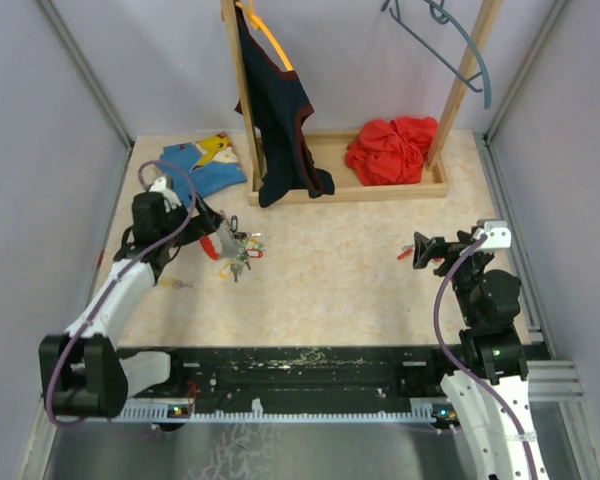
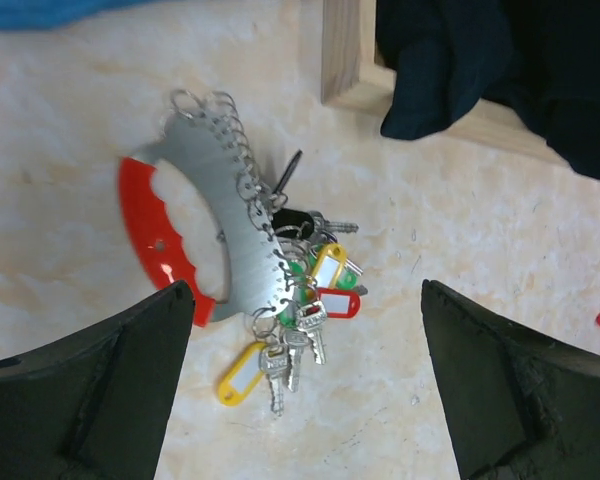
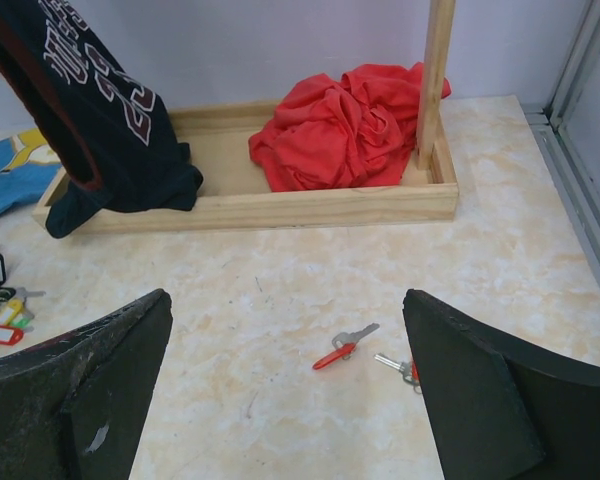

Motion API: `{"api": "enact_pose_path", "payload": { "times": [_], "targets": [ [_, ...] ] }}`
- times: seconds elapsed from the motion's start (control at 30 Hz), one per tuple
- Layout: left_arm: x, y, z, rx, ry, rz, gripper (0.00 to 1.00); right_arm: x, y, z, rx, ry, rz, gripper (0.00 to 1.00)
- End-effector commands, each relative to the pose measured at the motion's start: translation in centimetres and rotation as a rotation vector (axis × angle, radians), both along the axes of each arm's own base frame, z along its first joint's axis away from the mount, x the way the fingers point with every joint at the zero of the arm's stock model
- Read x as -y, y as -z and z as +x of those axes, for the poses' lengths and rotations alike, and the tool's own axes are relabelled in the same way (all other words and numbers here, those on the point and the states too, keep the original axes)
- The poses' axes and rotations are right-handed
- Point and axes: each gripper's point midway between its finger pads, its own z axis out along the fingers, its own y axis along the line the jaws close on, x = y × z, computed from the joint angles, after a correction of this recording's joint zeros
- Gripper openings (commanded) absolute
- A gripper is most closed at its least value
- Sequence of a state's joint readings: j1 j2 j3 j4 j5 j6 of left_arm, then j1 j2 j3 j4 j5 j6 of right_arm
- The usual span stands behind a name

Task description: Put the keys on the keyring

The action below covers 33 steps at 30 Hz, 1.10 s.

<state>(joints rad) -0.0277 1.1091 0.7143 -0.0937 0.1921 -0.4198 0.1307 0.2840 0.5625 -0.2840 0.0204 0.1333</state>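
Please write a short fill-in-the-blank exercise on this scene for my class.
1. The keyring near the left gripper has a ____ handle.
2. ____ loose keys lie near the right gripper.
3. Both grippers are ____.
4. The crumpled red cloth lies in the ____ tray.
Missing words: red; two; open; wooden.

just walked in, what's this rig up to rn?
Neither arm holds anything. The left gripper is open above the keyring, a red-handled metal plate with a bunch of tagged keys already on its rings. The right gripper is open over two loose red-tagged keys lying on the table, not yet on the ring.
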Motion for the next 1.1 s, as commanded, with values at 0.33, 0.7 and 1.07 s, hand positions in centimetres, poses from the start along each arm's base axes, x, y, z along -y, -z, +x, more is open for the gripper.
{"api": "enact_pose_path", "payload": {
  "times": [0.33,0.7,1.07],
  "targets": [
    [3.1,7.8,4.8,-0.236,-0.093,0.198,1.0,-1.0,-1.7,-0.2,0.069,-0.052,0.016,0.99],
    [3.5,13.1,5.8,-0.404,-0.063,0.29,0.81,-1.1,-1.8,-0.2,0.076,-0.06,0.017,0.99],
    [7.0,16.1,2.3,-0.508,0.098,0.247,0.51,-1.3,-2.0,-0.3,0.085,-0.072,0.021,0.99]
  ]
}}
